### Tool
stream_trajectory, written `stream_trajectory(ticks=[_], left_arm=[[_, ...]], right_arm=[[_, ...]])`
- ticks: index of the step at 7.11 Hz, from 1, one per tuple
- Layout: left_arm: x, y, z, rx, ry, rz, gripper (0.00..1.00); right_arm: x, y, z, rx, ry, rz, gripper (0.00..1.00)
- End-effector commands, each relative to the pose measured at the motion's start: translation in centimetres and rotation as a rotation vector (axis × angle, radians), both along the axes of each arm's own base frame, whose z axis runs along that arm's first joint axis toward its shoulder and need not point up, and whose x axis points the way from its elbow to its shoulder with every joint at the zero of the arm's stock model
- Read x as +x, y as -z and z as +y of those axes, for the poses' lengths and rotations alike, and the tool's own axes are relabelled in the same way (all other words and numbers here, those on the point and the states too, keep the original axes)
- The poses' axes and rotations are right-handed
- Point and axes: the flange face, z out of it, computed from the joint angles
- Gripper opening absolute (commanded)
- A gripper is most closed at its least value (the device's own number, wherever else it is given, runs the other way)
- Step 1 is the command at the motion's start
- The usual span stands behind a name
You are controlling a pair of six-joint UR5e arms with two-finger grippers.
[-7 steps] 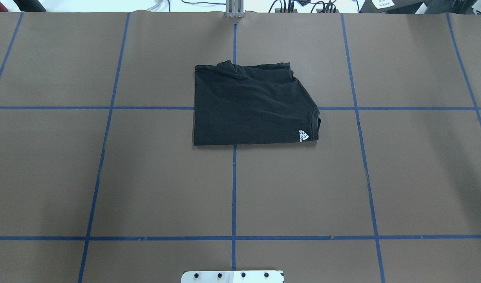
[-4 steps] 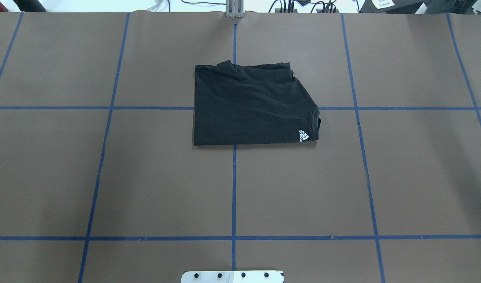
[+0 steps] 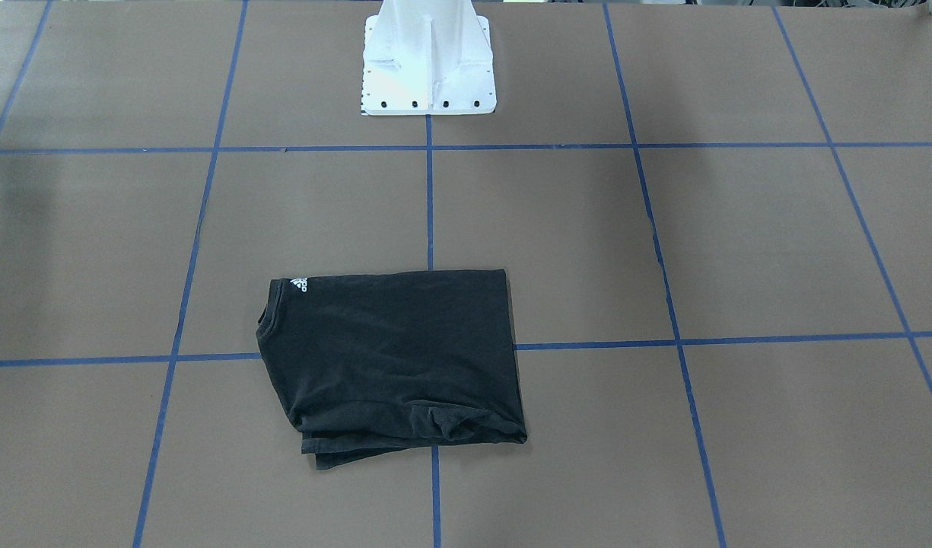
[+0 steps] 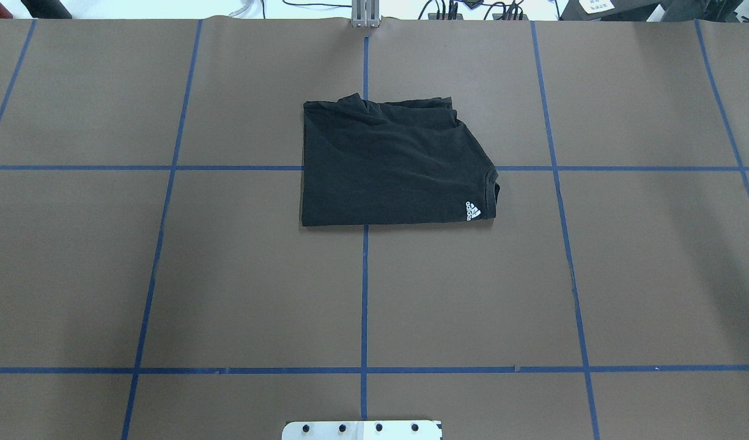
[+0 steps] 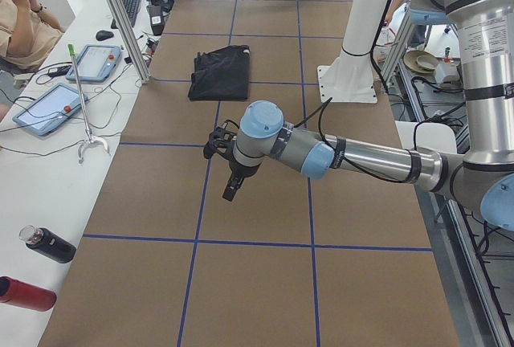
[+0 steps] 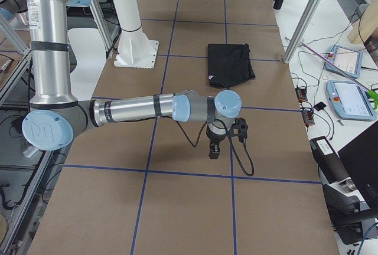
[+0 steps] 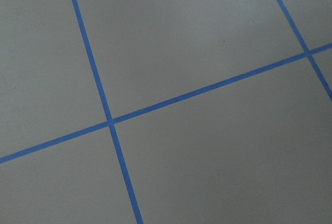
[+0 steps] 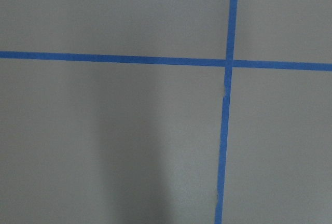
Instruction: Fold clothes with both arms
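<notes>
Though a second has gone by, the shirt (image 4: pixel 395 165) lies exactly as it did. It is a flat folded rectangle across the centre tape line (image 4: pixel 364 293), on the half of the table (image 4: pixel 227 275) away from the base, with its white logo (image 4: pixel 473 211) at one corner. Neither arm touches it. The left gripper (image 5: pixel 230 193) and right gripper (image 6: pixel 214 152) hang over bare table toward opposite ends, well apart from it. Whether either pincer is spread or pressed together cannot be told. With nothing moving, the fold looks finished or nearly so.
</notes>
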Motion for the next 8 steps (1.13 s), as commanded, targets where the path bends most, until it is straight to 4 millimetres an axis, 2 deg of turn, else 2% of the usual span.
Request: stream_trajectory(ticks=[1, 5, 8], left_arm=[[-0.04, 0.02, 0.00, 0.001, 0.001, -0.001, 1.00], [-0.04, 0.10, 0.01, 0.002, 0.001, -0.001, 1.00], [-0.07, -0.05, -0.15, 0.001, 0.004, -0.007, 1.00]], right_arm=[[0.00, 0.09, -0.02, 0.002, 0.000, 0.000, 1.00], [-0.01, 0.39, -0.09, 0.007, -0.001, -0.001, 1.00], [0.00, -0.34, 0.11, -0.007, 0.000, -0.001, 1.00]])
